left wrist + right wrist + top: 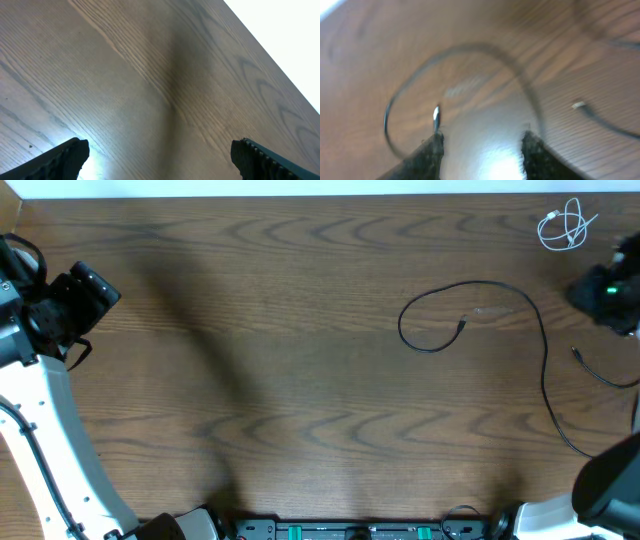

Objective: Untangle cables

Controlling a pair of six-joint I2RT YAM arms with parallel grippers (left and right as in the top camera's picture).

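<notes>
Right wrist view shows the right gripper (pixel 482 157) parted to a middling width with nothing between its fingers, well above the table (pixel 365 65). Just beyond one fingertip lies the plug end (pixel 436 115) of the long black cable (pixel 480 284), which curls into an open loop and then runs off across the wood toward the near edge. Off to the other side is a second black cable (pixel 581 106), apart from the first as far as this blurred picture lets me tell. Further out, the white cable (pixel 565 227) sits coiled on itself in the far right corner, well apart from both black ones. The left gripper (pixel 167 160) is spread wide and empty over plain wood at the far left (nowhere near any cable). Judging by the layout, the cords are already separated and the job in hand seems to be opening out the long cable's loop. The next move probably calls for lowering onto that plug end, pinching it squarely and drawing it outward without dragging the loop onto the neighbouring cable.
</notes>
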